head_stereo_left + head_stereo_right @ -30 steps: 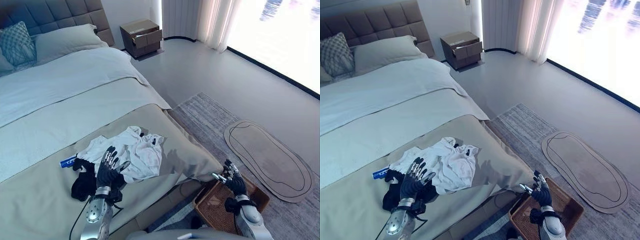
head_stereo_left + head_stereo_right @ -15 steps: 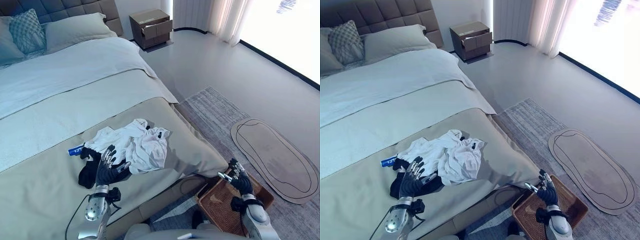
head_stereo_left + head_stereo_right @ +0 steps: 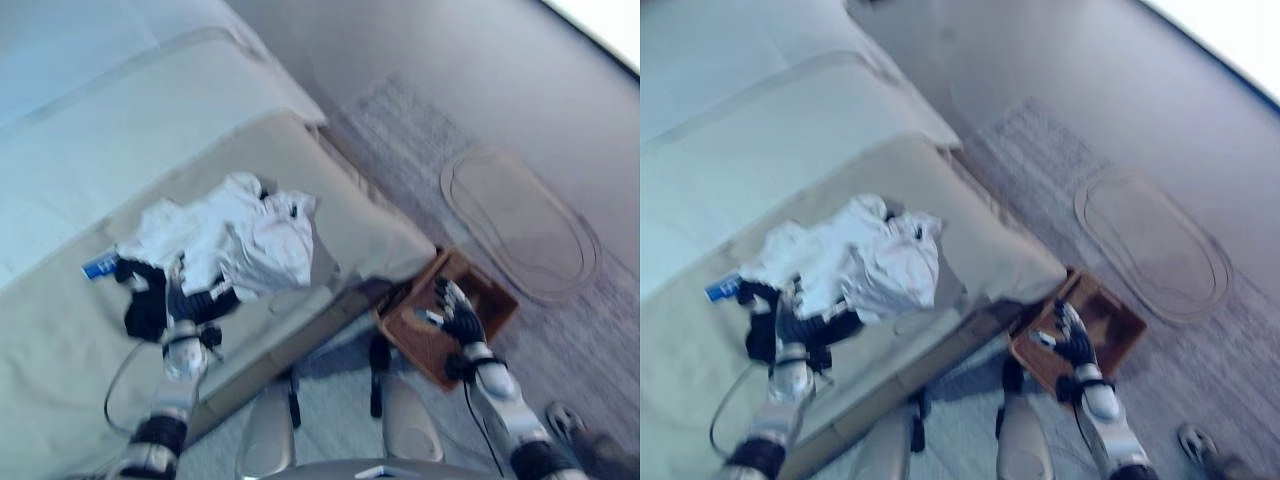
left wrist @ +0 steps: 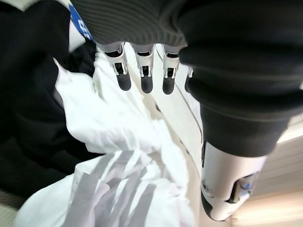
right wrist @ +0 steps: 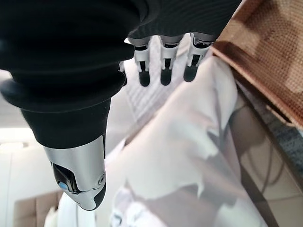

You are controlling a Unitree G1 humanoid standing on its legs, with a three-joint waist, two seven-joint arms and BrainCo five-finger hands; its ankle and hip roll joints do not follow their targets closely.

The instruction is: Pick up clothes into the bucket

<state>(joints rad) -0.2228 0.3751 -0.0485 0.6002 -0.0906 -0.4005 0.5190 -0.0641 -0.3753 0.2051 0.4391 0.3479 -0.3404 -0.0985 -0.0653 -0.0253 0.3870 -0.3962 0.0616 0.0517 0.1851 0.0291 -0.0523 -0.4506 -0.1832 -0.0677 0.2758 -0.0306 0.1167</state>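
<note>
A small blue item (image 3: 100,266) is lying at the far left of the pile on the bed (image 3: 60,340), touching the black clothes (image 3: 145,310). The black clothes are bunching just left of the left hand (image 3: 185,300), which is hovering over the seam between them and the white clothes (image 3: 240,235). In the left wrist view the hand's fingers (image 4: 144,71) are reaching out straight and spread over white cloth, thumb apart, gripping nothing.

The white clothes are spreading in a crumpled heap whose long axis is running from near left to far right across the bed, the wider bulk pointing toward the bed's right edge. No clothes are lying in the basket.

Right of the bed, on the floor, the brown woven basket (image 3: 490,300) is sitting tilted, one corner toward the bed. The right hand (image 3: 455,312) is hovering over its near left part, fingers relaxed and apart, holding nothing. Farther right an oval mat (image 3: 520,225) is lying on the grey rug (image 3: 400,130).

Compared with half a second ago the whole picture has swung downward, so the headboard and nightstand have dropped out; that is the camera moving. The clothes are lying as before, and both hands have moved down toward the pile and the basket.
</note>
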